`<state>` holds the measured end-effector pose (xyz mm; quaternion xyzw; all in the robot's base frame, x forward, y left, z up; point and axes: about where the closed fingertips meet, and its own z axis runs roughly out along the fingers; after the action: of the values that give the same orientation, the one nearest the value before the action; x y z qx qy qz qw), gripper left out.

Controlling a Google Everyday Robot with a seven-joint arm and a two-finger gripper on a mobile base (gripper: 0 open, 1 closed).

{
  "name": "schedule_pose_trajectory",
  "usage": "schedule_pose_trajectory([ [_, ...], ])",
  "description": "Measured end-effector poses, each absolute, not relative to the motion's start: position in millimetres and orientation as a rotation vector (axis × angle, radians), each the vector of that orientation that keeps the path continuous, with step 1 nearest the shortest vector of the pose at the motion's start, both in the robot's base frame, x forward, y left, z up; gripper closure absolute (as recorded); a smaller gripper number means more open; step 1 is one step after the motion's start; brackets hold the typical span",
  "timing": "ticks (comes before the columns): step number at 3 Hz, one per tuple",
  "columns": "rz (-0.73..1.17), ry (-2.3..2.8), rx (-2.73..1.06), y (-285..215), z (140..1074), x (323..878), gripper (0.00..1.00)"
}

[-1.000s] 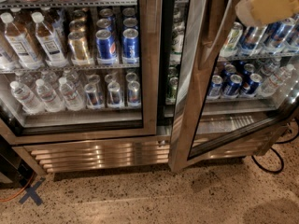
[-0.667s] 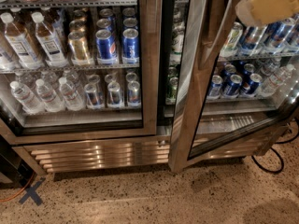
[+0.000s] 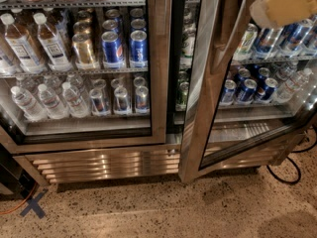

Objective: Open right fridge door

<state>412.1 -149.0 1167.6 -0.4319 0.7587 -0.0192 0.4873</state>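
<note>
One gripper point(image 3: 288, 4), upper right, by the ajar right fridge door point(image 3: 202, 88) of two.

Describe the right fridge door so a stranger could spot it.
Find the stainless-steel drinks fridge with two glass doors. The right fridge door, a tall glass pane in a wide brushed-steel frame, is on its right half, left of the beige gripper at the top right. Unlike the shut left glass door, it stands swung outward at an angle.

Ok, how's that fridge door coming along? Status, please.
Gripper top right, in front of the door glass. Right fridge door partly open, angled outward. Black cable on floor near its lower corner.
</note>
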Motion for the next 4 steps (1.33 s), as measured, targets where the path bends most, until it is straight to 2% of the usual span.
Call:
schedule_pose_trajectory([
  [3, -0.017, 1.808, -1.087, -158.0, 1162.8, 415.4, 0.0],
  [4, 0.102, 1.818, -1.071, -219.3, 1123.0, 432.2, 0.0],
])
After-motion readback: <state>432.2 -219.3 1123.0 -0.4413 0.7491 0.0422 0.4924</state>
